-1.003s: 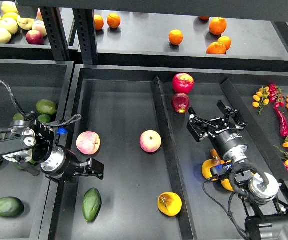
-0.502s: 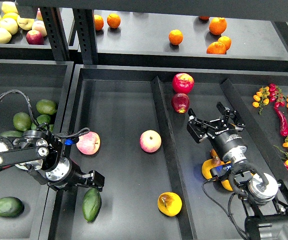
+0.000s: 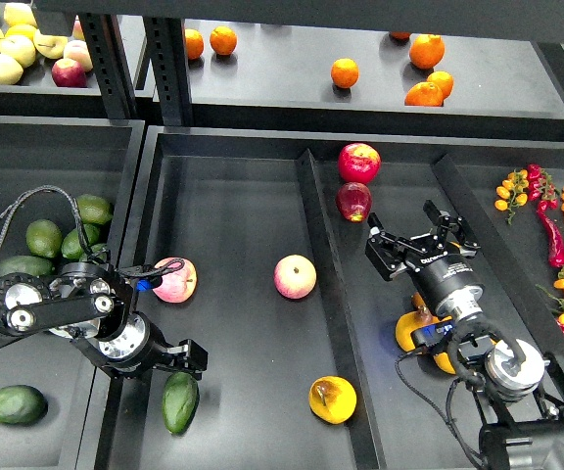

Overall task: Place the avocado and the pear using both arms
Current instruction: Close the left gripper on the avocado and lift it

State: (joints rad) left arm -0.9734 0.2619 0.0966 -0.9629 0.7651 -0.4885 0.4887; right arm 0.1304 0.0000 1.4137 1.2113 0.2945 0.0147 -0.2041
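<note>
- The left gripper (image 3: 190, 356) hung low over the middle tray (image 3: 233, 196), just above the top end of the avocado (image 3: 179, 401). It was seen dark and end-on, so I could not tell if it was released or clenched.
- The avocado lay on the dark surface near the left wall of this tray, long side pointing away from the viewer, and nothing grasped it.
- The pear (image 3: 332, 399) lay in the same tray near the right divider, its brown blotch facing up, well apart from the avocado.
- The right gripper (image 3: 420, 238) was in the next tray to the right, its fingers spread wide and released, with nothing between them.
- Two pink apples, one (image 3: 173, 280) beside the left arm and one (image 3: 295, 276) near the centre, rested between both grippers.
</note>
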